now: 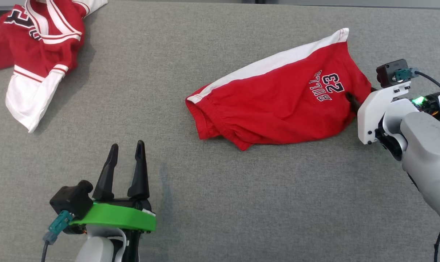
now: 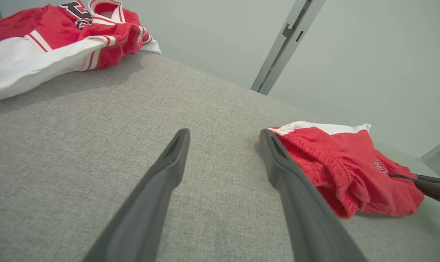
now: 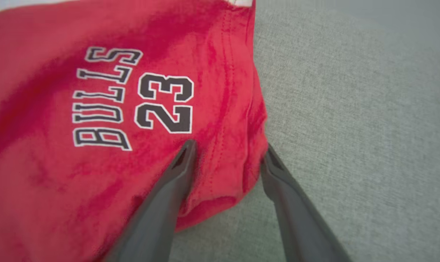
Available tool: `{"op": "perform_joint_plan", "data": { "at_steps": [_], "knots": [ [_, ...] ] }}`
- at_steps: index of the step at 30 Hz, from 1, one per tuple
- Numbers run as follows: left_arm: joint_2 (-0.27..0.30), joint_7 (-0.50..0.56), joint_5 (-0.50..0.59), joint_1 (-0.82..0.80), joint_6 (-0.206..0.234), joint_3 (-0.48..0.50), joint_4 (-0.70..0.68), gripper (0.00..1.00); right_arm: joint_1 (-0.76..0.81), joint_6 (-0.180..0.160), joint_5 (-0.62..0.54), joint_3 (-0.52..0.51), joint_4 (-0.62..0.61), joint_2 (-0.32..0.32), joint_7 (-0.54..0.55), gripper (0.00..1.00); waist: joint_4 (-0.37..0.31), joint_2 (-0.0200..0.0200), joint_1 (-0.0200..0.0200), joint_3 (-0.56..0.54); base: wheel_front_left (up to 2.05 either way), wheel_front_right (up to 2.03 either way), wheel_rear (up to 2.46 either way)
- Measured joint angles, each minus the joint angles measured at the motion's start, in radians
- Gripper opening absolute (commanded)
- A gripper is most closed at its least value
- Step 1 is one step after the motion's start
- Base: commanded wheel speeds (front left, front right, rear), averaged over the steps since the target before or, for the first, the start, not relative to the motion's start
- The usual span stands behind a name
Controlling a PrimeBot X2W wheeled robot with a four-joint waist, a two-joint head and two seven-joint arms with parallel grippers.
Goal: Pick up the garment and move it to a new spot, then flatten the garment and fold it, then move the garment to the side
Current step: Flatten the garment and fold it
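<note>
Right pincer (image 3: 229, 145) astride shorts (image 1: 278, 105) hem, jersey (image 1: 38, 47) cropped

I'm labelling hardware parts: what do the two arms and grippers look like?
Left gripper: two long dark tapered fingers, bright green collar, black camera, teal plug, white wrist. Right gripper: dark fingers, white bracket, boxy camera, green light, grey forearm, black cable.

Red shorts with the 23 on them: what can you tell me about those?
The red shorts look like soft cotton knit, with a white side stripe, a gathered elastic waistband and a black BULLS 23 print outlined in white. They lie loosely rumpled, not flat, on the grey fabric surface, right of its middle. The right gripper straddles a fold at their hem beside the print, jaws apart.
</note>
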Motion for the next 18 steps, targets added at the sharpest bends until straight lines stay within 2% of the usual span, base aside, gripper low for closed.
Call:
{"op": "perform_joint_plan", "data": {
  "at_steps": [9, 18],
  "knots": [
    [-0.019, 0.000, 0.032, -0.004, -0.016, 0.009, 0.010, 1.00, 0.006, 0.000, 0.023, -0.007, 0.002, 0.029, -0.172, 0.00, -0.046, 0.0000, 0.0000, -0.027, 0.00, 0.00, 0.00],
    [-0.021, 0.000, 0.059, 0.031, -0.019, 0.032, 0.036, 1.00, 0.116, 0.000, 0.054, -0.043, 0.002, 0.036, -0.283, 0.00, -0.132, 0.0000, 0.0000, -0.085, 0.00, 0.00, 0.00]
  ]
}}
